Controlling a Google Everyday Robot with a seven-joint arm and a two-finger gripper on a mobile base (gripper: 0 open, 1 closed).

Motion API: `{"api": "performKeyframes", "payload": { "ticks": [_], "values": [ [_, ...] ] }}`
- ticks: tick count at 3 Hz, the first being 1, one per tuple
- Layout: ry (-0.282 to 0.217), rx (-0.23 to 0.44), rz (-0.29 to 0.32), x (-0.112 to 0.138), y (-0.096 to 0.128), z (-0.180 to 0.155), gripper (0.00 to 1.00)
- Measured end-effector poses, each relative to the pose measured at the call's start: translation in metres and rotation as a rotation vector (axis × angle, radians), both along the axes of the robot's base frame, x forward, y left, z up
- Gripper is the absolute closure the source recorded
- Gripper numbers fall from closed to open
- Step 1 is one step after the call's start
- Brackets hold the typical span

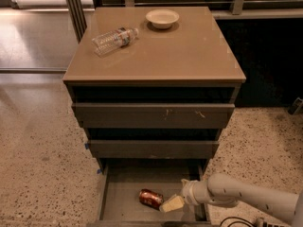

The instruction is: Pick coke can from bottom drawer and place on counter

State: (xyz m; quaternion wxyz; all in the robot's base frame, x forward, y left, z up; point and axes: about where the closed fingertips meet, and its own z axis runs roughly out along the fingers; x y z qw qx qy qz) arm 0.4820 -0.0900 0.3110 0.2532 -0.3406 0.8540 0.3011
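Gripper [173, 203] sits low in the drawer [123, 193], just right of the can [150, 198], perhaps touching it; it stands wide open. We see the can on its side, long axis pointing roughly toward the gripper.

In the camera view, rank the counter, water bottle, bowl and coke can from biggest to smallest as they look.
Largest first: counter, water bottle, bowl, coke can. Bottle and bowl look close. The gripper sits beside the can in the bottom drawer.
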Motion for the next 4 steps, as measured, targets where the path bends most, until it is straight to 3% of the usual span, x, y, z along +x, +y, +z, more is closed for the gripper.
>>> {"api": "performKeyframes", "payload": {
  "ticks": [1,2,4],
  "values": [
    [0.002,0.005,0.004,-0.001,0.004,-0.002,0.0],
    [0.026,0.056,0.054,-0.013,0.074,-0.058,0.0],
    [0.008,0.037,0.027,-0.013,0.073,-0.062,0.0]
  ]
}}
